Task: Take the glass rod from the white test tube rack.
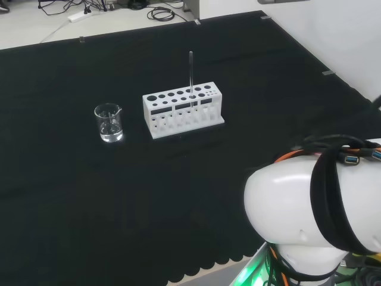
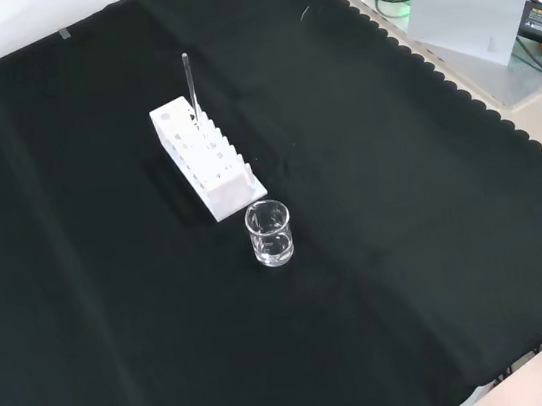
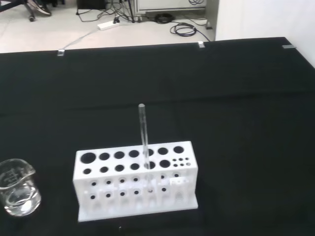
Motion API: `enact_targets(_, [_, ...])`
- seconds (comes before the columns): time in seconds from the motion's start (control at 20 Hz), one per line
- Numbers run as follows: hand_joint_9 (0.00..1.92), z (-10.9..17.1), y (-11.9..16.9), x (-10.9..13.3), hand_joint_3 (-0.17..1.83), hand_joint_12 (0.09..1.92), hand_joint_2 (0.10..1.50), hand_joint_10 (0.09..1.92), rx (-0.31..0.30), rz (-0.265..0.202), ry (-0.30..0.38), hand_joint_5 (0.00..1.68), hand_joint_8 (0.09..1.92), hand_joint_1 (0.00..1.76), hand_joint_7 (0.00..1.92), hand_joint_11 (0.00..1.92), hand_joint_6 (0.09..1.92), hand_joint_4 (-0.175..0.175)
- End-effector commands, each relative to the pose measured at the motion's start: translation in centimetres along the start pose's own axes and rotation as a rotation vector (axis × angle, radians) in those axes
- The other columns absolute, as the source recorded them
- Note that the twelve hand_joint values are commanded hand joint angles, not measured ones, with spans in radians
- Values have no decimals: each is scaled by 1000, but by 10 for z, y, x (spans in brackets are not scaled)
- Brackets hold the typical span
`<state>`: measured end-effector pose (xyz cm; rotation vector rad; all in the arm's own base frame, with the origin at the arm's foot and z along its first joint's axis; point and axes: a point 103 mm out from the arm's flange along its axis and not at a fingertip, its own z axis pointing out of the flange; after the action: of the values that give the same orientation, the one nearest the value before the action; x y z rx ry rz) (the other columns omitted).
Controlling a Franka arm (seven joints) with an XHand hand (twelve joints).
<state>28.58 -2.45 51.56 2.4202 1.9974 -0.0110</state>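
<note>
White arm links (image 1: 309, 220) sit closest to the head camera, at that view's lower right, wrapped by a black strap with orange and blue cabling above. State of the hand: cannot be told, whether spread or closed, or whether it has hold of anything.

Count of items on the surface (image 1: 89, 196), which is covered in black cloth with a scalloped edge: one white test tube rack (image 1: 183, 109), one glass rod (image 1: 190, 74), one clear glass beaker (image 1: 109, 123).

Rack: one piece, white, rectangular, top face drilled with two rows of round holes, larger ones at one end and a cluster of small ones at the other. No writing can be read on it.

Glass rod: one, standing upright in a hole of the rack, toward the end with the smaller holes, rising well above the top face. In the wrist view the rod (image 3: 144, 142) sits right of the rack's (image 3: 135, 184) middle. In the front view the rod (image 2: 189, 83) stands at the far end of the rack (image 2: 206, 157).

Beaker: one, upright, with a spout, printed markings on its wall too small to read. It stands just beside the rack's large-hole end, apart from it: left of the rack in the head view, nearer the camera in the front view (image 2: 270, 233), and at the picture's edge in the wrist view (image 3: 17, 189).
</note>
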Motion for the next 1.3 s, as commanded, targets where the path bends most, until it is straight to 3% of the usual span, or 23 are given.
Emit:
enact_targets(0.05, [35, 1, 29, -17, 508, 1279, 841, 865, -17, 43, -3, 142, 717, 646, 0, 0, 87, -124])
enact_targets(0.25, [114, 10, 47, -18, 520, 1415, 840, 870, -9, 44, 7, 153, 778, 645, 0, 61, 87, -128])
enact_targets(0.8, [224, 56, 98, -20, 537, 1409, 836, 872, 68, 22, 11, 173, 869, 645, 47, 144, 87, -133])
enact_targets(1.3, [378, 89, 122, -8, 549, 1368, 836, 838, 101, -13, -4, 204, 886, 650, 107, 275, 87, -140])
